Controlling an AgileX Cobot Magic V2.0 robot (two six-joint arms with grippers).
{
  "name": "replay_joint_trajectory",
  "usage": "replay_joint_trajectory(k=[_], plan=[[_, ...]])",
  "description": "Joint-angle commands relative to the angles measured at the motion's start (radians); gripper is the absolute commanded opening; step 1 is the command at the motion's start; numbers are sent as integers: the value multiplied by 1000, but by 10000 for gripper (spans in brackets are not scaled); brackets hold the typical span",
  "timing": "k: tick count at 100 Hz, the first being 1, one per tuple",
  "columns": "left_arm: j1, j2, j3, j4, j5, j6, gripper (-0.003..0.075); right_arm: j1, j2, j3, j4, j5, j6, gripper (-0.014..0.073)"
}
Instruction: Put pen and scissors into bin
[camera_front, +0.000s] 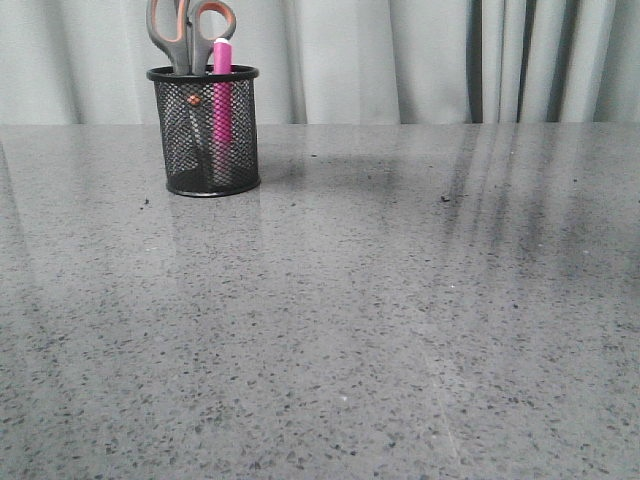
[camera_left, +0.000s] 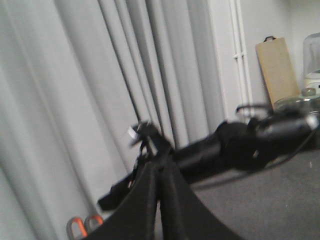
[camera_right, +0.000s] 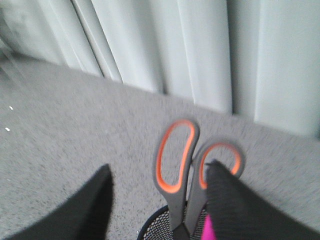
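Scissors (camera_right: 186, 165) and pen (camera_front: 222, 105) stand upright in the bin (camera_front: 205, 130) on the counter (camera_front: 400, 300), long axes vertical. Right gripper (camera_right: 160, 200) is well away from them, fingers spread wide, empty, handles rising ahead. Left gripper (camera_left: 159, 200) is pressed closed, farther off, holding nothing. Task looks complete.

Pen (camera_front: 221, 95) and scissors (camera_front: 187, 35) upright in bin (camera_front: 205, 135), table's (camera_front: 400, 320) far left.

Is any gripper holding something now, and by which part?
Nothing is held. The right gripper is open, away from the scissors; the left gripper is shut, empty.
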Motion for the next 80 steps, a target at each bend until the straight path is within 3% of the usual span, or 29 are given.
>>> replay_joint_trajectory(k=[1, 4, 20, 46, 60, 80], plan=[[16, -65, 58, 101, -67, -131, -19, -3, -159, -7, -83, 33, -7, 48], [25, -103, 101, 146, -67, -191, -19, 0, -209, 20, -117, 71, -7, -81], [68, -295, 302, 267, -67, -396, -19, 1, -503, 294, -181, 94, -7, -70], [89, -516, 536, 265, -67, -398, -19, 1, -1010, 858, -216, 113, -7, -70], [89, -537, 578, 236, -65, -398, -19, 1, -1225, 1014, -216, 135, -7, -70], [89, -537, 583, 230, -65, -398, -19, 1, -1531, 1114, -238, 138, -7, -70]])
